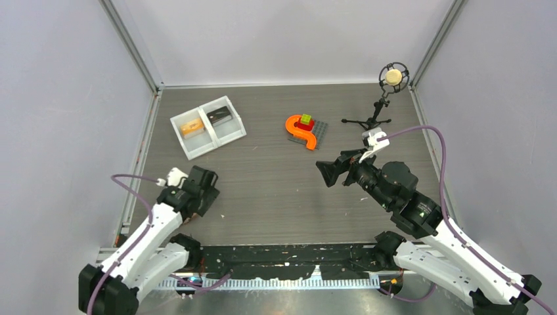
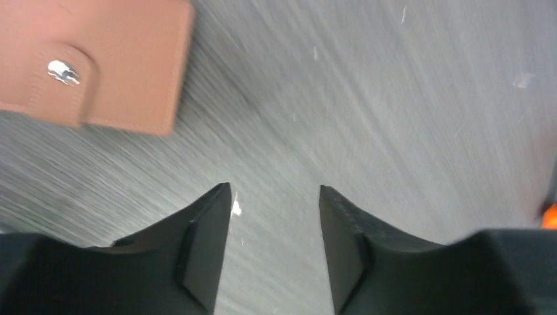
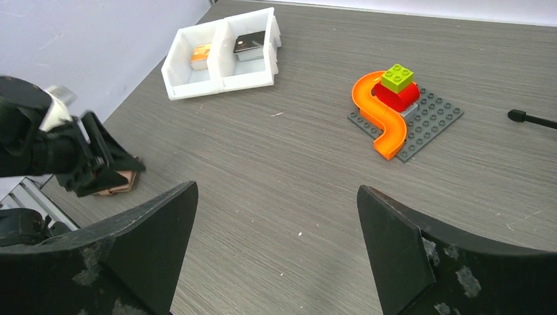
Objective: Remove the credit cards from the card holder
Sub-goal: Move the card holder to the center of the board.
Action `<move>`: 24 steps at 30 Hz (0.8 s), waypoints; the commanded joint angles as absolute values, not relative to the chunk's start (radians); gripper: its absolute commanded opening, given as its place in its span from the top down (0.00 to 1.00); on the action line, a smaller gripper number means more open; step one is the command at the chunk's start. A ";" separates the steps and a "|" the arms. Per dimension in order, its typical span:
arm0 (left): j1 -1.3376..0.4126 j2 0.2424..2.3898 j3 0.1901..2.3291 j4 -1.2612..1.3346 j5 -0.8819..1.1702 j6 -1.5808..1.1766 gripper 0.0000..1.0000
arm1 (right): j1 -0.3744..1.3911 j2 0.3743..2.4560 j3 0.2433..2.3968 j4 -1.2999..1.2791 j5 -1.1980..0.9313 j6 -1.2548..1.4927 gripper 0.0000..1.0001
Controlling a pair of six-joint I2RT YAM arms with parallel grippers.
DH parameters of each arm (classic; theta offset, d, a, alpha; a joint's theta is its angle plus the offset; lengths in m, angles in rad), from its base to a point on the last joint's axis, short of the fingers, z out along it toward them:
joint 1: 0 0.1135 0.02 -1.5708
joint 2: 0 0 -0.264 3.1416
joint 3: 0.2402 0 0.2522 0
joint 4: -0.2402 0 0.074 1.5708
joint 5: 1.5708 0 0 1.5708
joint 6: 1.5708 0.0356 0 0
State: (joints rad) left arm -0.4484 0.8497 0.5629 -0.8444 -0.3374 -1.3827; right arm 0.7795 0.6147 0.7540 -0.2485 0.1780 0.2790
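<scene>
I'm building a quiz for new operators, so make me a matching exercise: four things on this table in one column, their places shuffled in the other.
1 card holder
2 white tray
3 green brick
4 microphone

A far right of the table
B on the red block
C far left
D close by the left gripper

Pairs: 1-D, 2-C, 3-B, 4-A

Light is soft and even, coming from above, so the grey table (image 1: pixel 276 190) has only faint shadows and the pale walls (image 1: pixel 66 98) show no glare. Top view is sharp. Left wrist view is v. blurred: table grain smears into streaks, card holder (image 2: pixel 118 65) has soft edges, w/ one bright glint on its snap (image 2: pixel 62 71). Right wrist view is clear in the middle; fingers (image 3: pixel 151 243) of the right gripper (image 3: pixel 276 186) look slightly soft.
</scene>
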 commanded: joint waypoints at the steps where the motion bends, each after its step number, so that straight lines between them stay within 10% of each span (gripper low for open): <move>1: -0.273 0.733 0.602 -0.962 -0.557 -1.282 0.39 | 0.784 0.588 0.794 -0.236 0.180 0.279 0.00; 10: 0.194 0.592 0.551 -0.900 -0.530 -1.113 0.15 | 0.784 0.576 0.784 -0.223 0.168 0.255 0.00; 24: 0.463 0.957 0.513 -0.667 -0.220 -0.956 0.17 | 0.784 0.549 0.767 -0.222 0.176 0.228 0.00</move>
State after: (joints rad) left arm 0.4530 0.9051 0.5293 -0.7807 -0.3347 -1.0096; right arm 0.7795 0.5560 0.7540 -0.2607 0.1703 0.2523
